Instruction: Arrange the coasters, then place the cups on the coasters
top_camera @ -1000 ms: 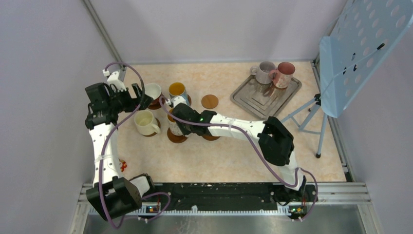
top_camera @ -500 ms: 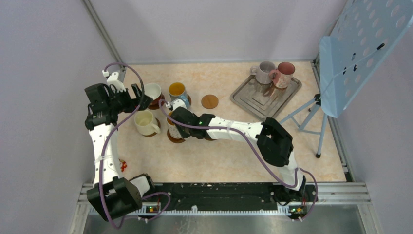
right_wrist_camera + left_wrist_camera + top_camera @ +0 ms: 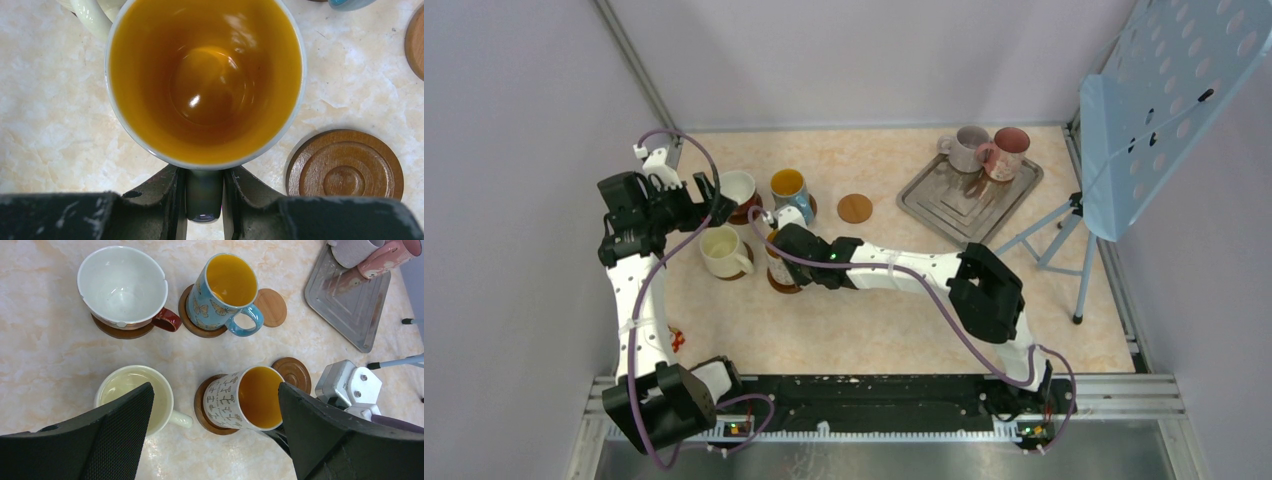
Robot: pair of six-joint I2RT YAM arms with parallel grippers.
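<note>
Gripping a mug by its handle with the right arm.
The right gripper (image 3: 204, 194) is narrowed to a slim gap, its two fingers pinching the dark handle of the white, orange-lined mug (image 3: 205, 80), which sits on a dark coaster (image 3: 202, 406). A bare coaster (image 3: 345, 165) lies just beside that mug on the side toward the silver tray (image 3: 350, 310). A cream mug (image 3: 132, 392) stands near its other side, and a blue mug (image 3: 225, 290) stands beyond it. The left gripper (image 3: 712, 198) hangs above these, spread wide, holding nothing.
</note>
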